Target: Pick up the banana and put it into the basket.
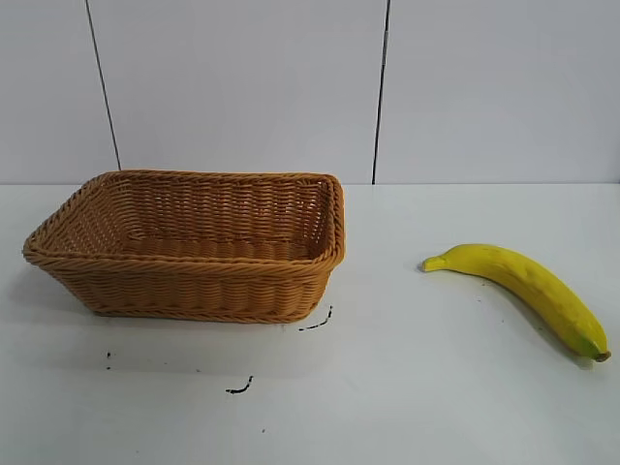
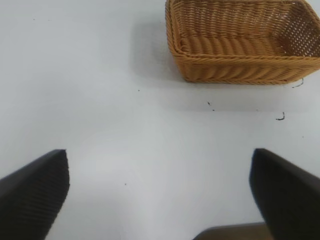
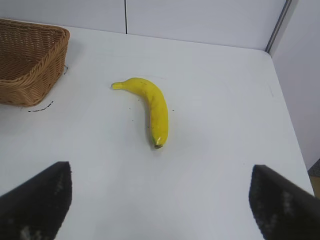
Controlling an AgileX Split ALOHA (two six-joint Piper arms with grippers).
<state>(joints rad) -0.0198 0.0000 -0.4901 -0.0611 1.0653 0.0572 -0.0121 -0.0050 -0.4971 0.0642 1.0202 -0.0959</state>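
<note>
While the banana [image 1: 528,288] is lying flat on the white table [image 1: 407,407], it is sitting well apart from the basket [image 1: 194,247], off to the basket's right in the exterior view, with its stem end pointing back toward the basket and its brown tip pointing away from it. Nothing is resting inside the basket, which is standing upright on the table with its woven floor showing. A few small black marks [image 1: 315,324] are lying on the table just in front of the basket's near right corner. Neither arm is showing in the exterior view. The right gripper [image 3: 160,200] is hovering above bare table with its jaws spread wide and nothing between them; its wrist view is looking out at the banana, which is lying clear of both fingers [image 3: 37,205], with the basket's corner beyond. The left gripper [image 2: 160,195] is likewise hanging above the table short of the basket, its jaws wide apart and gripping nothing, facing the basket's long near wall
</note>
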